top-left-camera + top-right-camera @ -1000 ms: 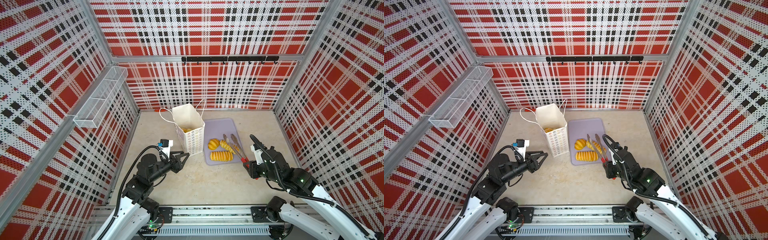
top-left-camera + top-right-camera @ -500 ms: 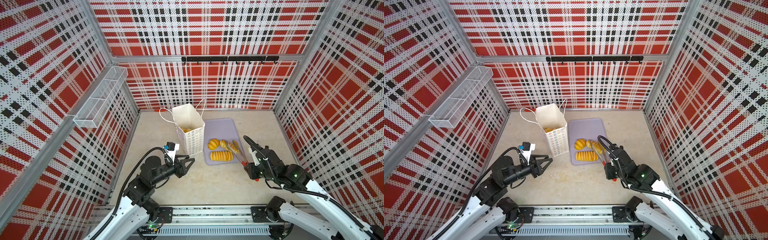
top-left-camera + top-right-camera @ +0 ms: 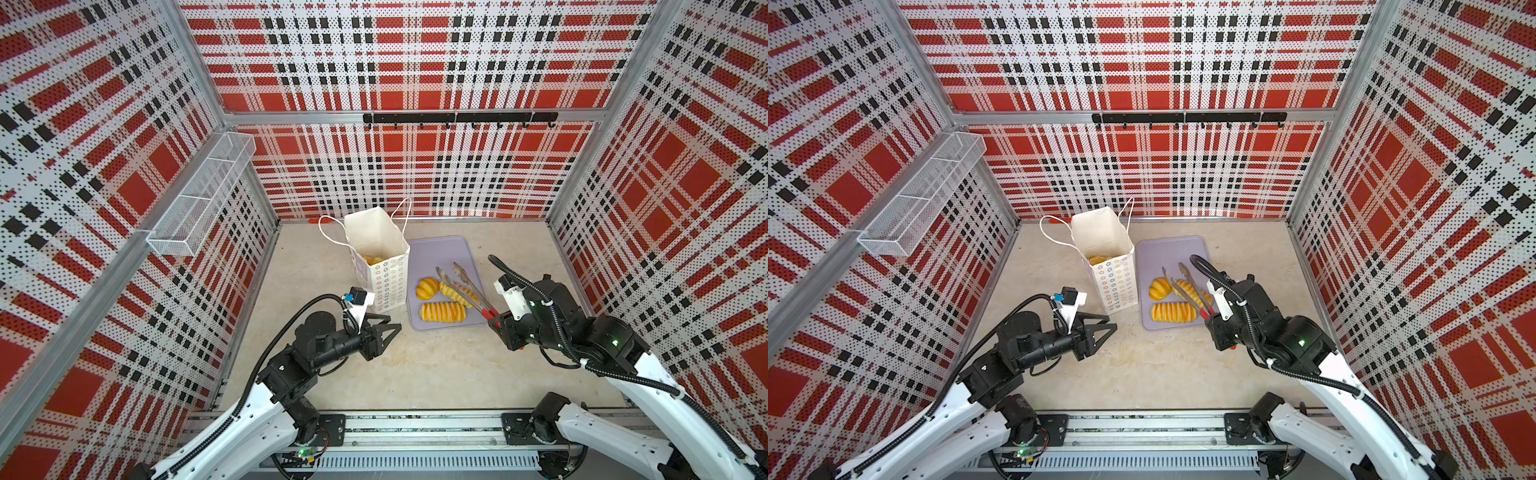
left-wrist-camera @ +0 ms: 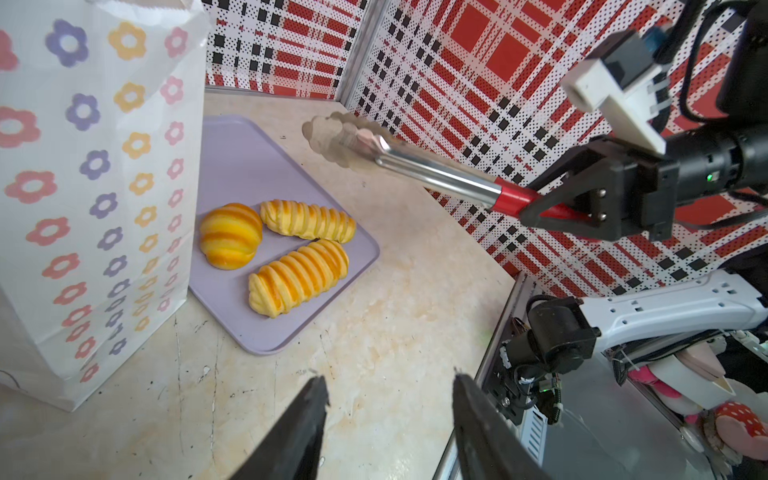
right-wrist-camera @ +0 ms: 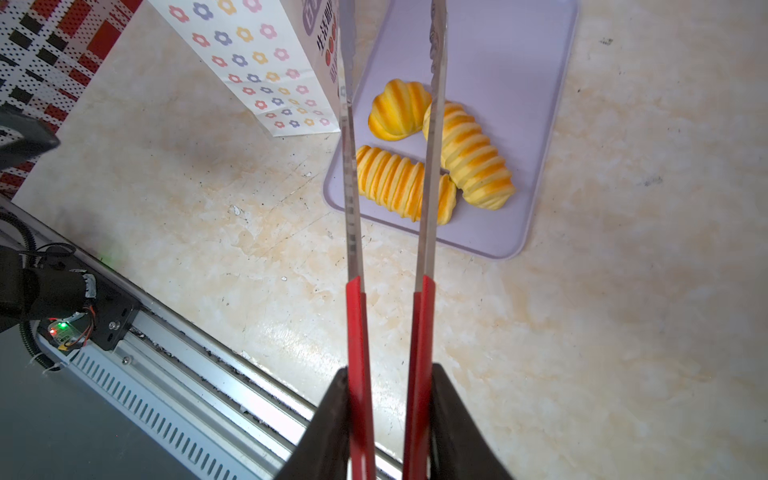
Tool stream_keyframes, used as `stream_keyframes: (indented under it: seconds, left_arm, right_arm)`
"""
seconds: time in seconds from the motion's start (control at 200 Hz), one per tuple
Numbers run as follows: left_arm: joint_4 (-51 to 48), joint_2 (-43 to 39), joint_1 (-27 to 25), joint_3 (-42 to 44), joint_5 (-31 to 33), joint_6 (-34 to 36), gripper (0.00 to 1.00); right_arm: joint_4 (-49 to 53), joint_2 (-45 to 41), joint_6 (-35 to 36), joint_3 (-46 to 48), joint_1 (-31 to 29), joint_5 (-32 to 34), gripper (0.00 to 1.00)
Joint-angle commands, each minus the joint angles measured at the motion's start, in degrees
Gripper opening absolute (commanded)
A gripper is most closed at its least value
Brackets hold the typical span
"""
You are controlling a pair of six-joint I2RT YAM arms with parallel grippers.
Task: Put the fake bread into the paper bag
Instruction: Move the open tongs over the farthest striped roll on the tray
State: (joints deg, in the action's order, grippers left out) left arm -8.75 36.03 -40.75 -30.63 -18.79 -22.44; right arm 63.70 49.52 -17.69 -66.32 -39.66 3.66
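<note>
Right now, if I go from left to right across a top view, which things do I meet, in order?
In a top view: wire basket → paper bag → lilac tray → right gripper, its fingers shut on the tongs. The left gripper overlaps the bag, so I leave it out.

White paper bag (image 3: 384, 278) with a small flower print and cord handles stands upright and open on the table (image 3: 415, 365), just beside a lilac tray (image 4: 241, 158). Yellow bread (image 3: 374, 260) shows deep inside the bag. On the tray's near end lie three glossy golden pieces: a round ridged bun (image 4: 230, 235), a ridged loaf (image 4: 299, 274), and a second ridged loaf (image 4: 307, 220) behind it.
</note>
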Motion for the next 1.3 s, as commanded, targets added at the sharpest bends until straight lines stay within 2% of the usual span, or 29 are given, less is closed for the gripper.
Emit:
stream_keyframes:
  seconds: [0.0, 0.291, 0.466, 0.601, 0.947, 1.293]
  left_arm:
    - [1.9, -0.7, -0.5, 0.7, 0.9, 2.4, 0.54]
    - [1.7, -2.6, -0.7, 1.1, 1.9, 2.5, 0.54]
    - [1.4, -3.4, -1.0, 1.2, 3.0, 2.6, 0.54]
    - [1.3, -3.0, -1.0, 1.2, 3.4, 2.7, 0.54]
    - [1.9, 0.8, -1.4, 1.2, 0.6, 3.1, 0.54]
    - [0.9, 0.8, -5.4, 1.1, 4.8, 3.1, 0.54]
  right_arm:
    - [1.2, 0.9, 4.9, -3.7, -0.4, 3.6, 0.32]
    - [3.6, 6.7, 13.2, -7.6, 0.0, 12.9, 0.31]
    - [2.5, 7.9, 18.5, -6.2, 1.6, 12.5, 0.31]
    - [2.4, 8.8, 21.7, -2.0, 1.7, 15.1, 0.3]
    - [-0.3, 10.9, 21.8, -0.4, 1.6, 12.5, 0.3]
    - [-2.3, 14.9, 21.4, 0.8, 1.7, 13.0, 0.3]
